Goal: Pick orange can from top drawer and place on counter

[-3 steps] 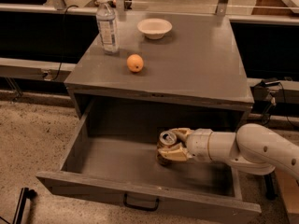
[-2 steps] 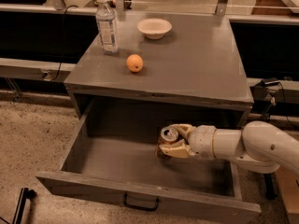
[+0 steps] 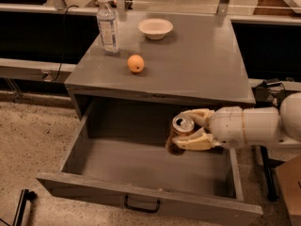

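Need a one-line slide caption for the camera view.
Gripper clamps the orange can inside the open top drawer; water bottle, orange fruit and bowl sit on the counter.

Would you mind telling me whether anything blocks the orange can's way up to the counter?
Nothing visible does: the pincer grips the orange can in the open top drawer, and the counter is bare at right.

A water bottle [image 3: 107, 25] stands far left, a white bowl [image 3: 155, 28] to its right, an orange [image 3: 136, 63] nearer, between them; speckled floor [image 3: 33, 140] lies left
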`<state>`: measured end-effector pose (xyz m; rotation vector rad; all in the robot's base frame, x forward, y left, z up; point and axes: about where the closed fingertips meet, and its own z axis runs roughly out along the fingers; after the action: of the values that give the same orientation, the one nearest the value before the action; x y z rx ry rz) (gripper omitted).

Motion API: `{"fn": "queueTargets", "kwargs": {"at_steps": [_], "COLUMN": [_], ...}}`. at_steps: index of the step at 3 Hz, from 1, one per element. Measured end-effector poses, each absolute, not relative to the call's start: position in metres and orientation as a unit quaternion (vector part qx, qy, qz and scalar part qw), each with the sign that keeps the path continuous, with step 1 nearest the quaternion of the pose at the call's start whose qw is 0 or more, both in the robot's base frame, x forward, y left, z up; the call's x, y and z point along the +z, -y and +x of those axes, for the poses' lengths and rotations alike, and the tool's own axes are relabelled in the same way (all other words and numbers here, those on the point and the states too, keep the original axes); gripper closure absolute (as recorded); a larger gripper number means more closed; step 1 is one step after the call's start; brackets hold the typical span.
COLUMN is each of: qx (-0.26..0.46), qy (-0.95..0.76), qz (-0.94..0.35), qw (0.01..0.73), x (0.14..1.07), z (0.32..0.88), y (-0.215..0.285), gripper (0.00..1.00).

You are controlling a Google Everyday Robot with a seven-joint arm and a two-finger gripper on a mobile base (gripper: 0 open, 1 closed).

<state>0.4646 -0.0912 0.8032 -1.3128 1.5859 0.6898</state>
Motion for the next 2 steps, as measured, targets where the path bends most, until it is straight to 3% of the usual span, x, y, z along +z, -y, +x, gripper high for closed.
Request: {"fn": "queueTargets", "kwargs": {"at_steps": [2], "qx": [0.274], "qy": [-0.621], "qz": [-0.59], "qw": [0.437], "x": [0.885], "z": [0.452], "y": [0.102], "gripper": [1.0]}}
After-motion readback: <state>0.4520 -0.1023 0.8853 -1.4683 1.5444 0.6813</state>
